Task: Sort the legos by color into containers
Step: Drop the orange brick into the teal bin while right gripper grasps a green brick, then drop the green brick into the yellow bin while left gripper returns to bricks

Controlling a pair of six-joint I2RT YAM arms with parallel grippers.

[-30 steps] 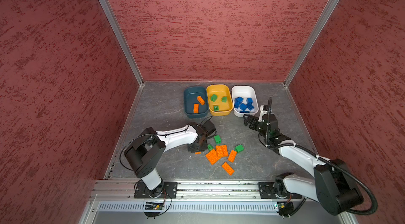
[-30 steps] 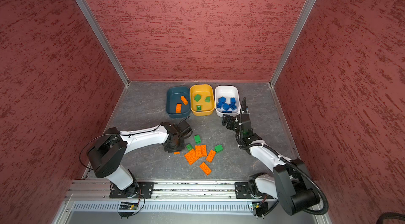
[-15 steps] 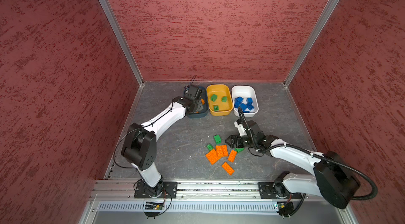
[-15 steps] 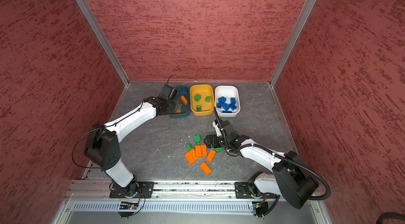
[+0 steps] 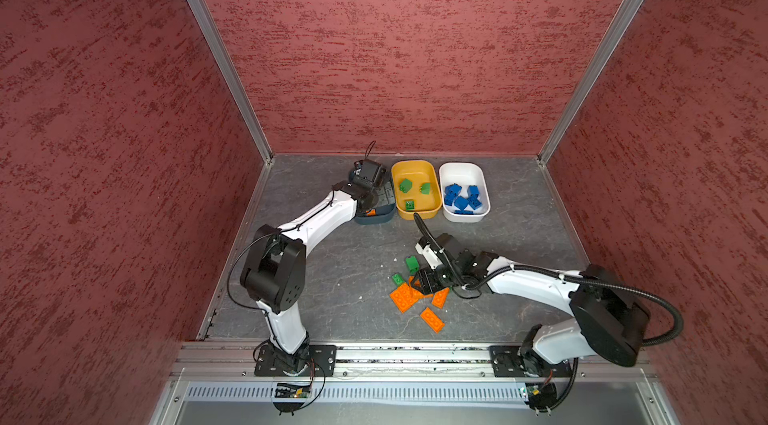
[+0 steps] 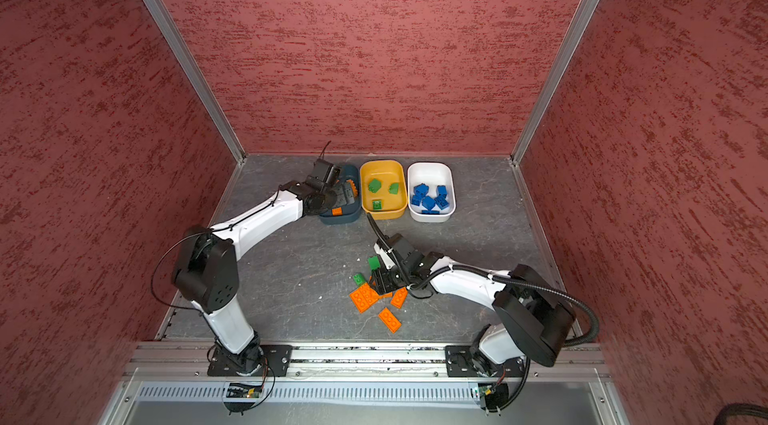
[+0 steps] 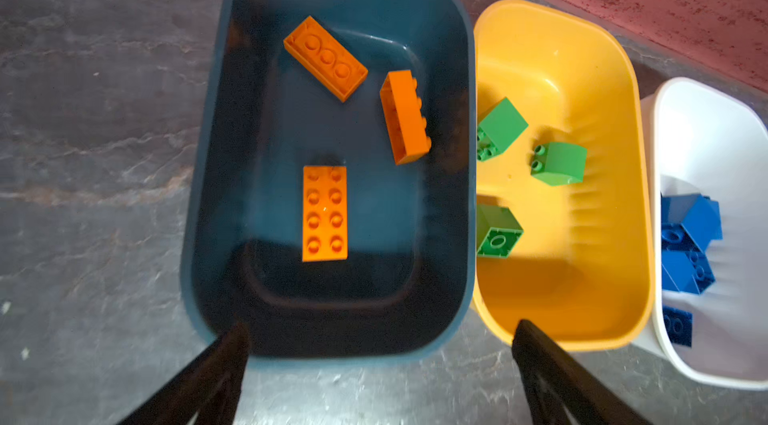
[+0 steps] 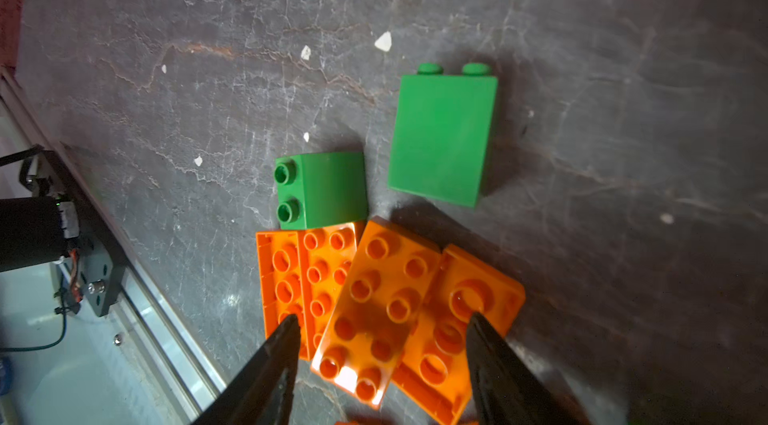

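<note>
My left gripper [image 7: 380, 339] hangs open above the near end of the dark teal container [image 7: 199, 194], holding nothing. Three orange legos [image 7: 325, 213] lie inside that container. The yellow container [image 7: 582, 298] holds three green legos [image 7: 500, 127], and the white container [image 7: 706, 360] holds several blue legos [image 7: 690, 227]. My right gripper [image 8: 384, 331] is low over the floor pile, open, with its fingers either side of overlapping orange plates [image 8: 378, 310]. Two green blocks [image 8: 442, 136] lie just beyond them. In both top views the right gripper [image 5: 426, 281] covers part of the pile.
A lone orange plate [image 5: 432, 319] lies nearer the front rail [image 5: 395, 354]. The three containers stand in a row at the back wall [image 6: 374, 69], touching each other. Small white flecks [image 8: 383, 41] dot the grey floor. The left arm's base [image 8: 37, 231] shows by the rail.
The left arm swung from the floor pile to the teal container and opened, leaving a third orange plate inside. The right arm came down from near the white container onto the pile, its jaws narrowing.
</note>
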